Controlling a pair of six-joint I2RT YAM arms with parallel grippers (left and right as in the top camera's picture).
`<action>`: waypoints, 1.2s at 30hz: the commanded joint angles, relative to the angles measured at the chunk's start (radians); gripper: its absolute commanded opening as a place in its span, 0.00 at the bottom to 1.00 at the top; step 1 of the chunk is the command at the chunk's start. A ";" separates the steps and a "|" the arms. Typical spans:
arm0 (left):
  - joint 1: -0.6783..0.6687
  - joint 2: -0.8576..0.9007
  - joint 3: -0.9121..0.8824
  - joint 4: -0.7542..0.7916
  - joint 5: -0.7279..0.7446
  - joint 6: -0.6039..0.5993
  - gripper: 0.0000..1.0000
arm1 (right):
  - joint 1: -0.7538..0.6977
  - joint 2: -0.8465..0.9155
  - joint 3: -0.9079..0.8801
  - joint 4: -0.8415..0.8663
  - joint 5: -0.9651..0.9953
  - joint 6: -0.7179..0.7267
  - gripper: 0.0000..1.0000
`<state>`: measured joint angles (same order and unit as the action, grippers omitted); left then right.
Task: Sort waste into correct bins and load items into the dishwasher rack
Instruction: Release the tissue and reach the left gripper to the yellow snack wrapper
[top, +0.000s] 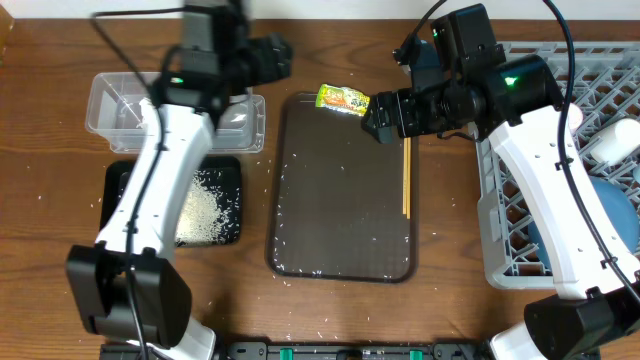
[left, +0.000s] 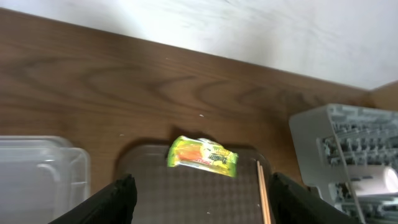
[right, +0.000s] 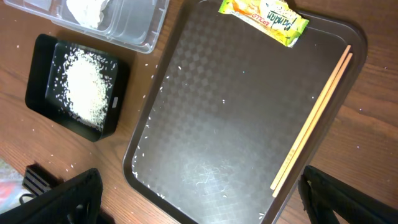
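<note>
The green-yellow snack wrapper (top: 343, 99) lies at the far edge of the brown serving tray (top: 330, 220); it also shows in the left wrist view (left: 202, 155) and the right wrist view (right: 264, 14). The chopsticks (top: 406, 175) lie along the tray's right side (right: 314, 115). My left gripper (top: 272, 55) is open and empty, up left of the wrapper (left: 202, 208). My right gripper (top: 380, 115) is open and empty, just right of the wrapper, above the tray (right: 199, 199). Rice (right: 84, 84) fills the black tray (top: 232, 200). A tissue (right: 87, 9) lies in the clear tub (top: 110, 100).
The grey dishwasher rack (top: 500, 200) stands at the right, holding a white cup (top: 618, 140) and a blue dish (top: 605, 215). Loose rice grains lie along the brown tray's edges and on the table around it. My left arm reaches over the tub and the black tray.
</note>
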<state>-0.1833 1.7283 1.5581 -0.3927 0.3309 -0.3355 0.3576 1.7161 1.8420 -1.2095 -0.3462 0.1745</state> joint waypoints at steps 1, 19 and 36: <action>-0.047 0.033 0.003 0.039 -0.122 0.023 0.70 | 0.010 -0.005 0.000 0.002 -0.001 -0.011 0.99; -0.172 0.360 0.003 0.325 -0.203 0.151 0.72 | 0.010 -0.005 0.000 0.002 -0.001 -0.011 0.99; -0.174 0.488 0.003 0.326 -0.244 0.197 0.72 | 0.010 -0.005 0.000 0.002 -0.001 -0.011 0.99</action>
<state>-0.3599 2.2013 1.5581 -0.0669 0.0792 -0.1558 0.3576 1.7161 1.8420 -1.2095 -0.3466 0.1745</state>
